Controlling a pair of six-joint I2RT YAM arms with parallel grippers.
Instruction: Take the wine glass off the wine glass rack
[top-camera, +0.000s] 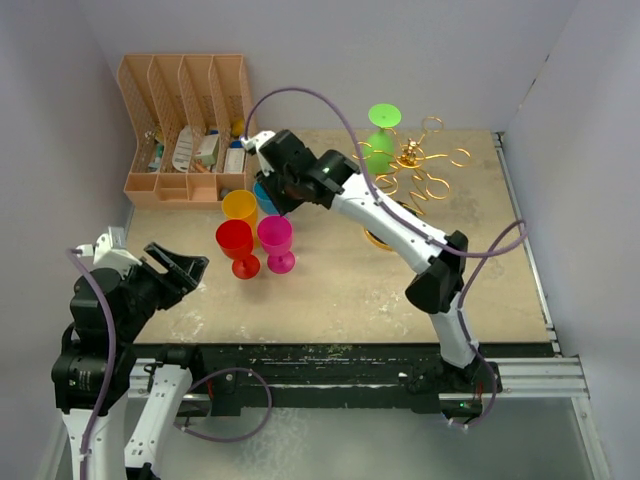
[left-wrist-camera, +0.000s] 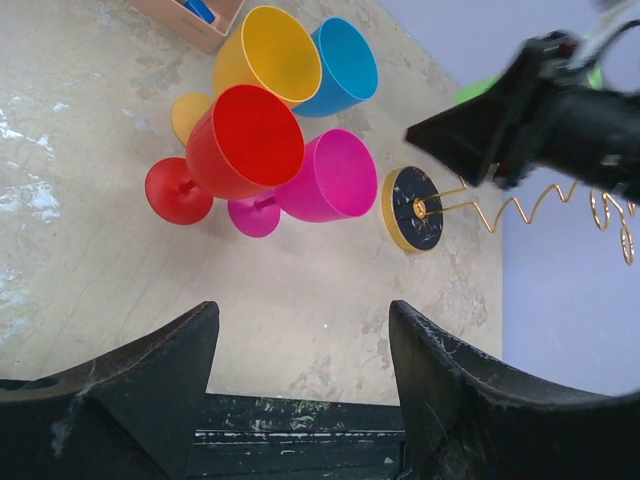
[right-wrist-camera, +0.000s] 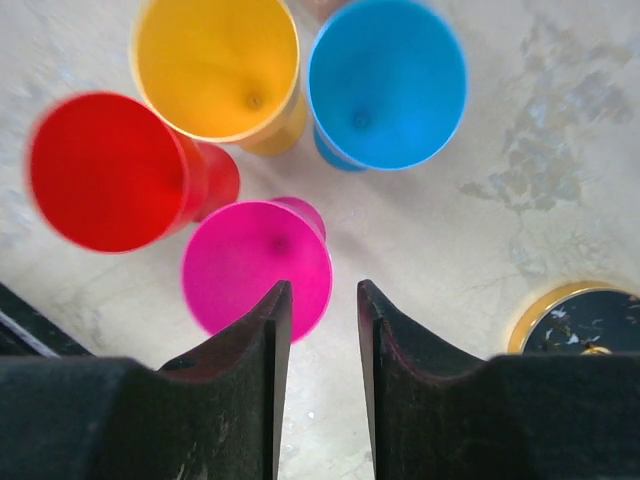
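Observation:
A green wine glass (top-camera: 380, 140) hangs upside down on the gold wire wine glass rack (top-camera: 425, 170) at the back of the table. Its round dark base (left-wrist-camera: 412, 208) shows in the left wrist view and at the right wrist view's edge (right-wrist-camera: 585, 320). Red (top-camera: 236, 243), magenta (top-camera: 276, 238), yellow (top-camera: 240, 206) and blue (right-wrist-camera: 385, 80) wine glasses stand upright together on the table. My right gripper (right-wrist-camera: 322, 290) hovers above them, open, with nothing between its fingers. Over the near left corner my left gripper (left-wrist-camera: 300, 310) is open and empty.
An orange divided organizer (top-camera: 188, 125) with small items stands at the back left. The right arm (top-camera: 400, 225) stretches across the table between the rack and the standing glasses. White walls close in the left, right and back sides.

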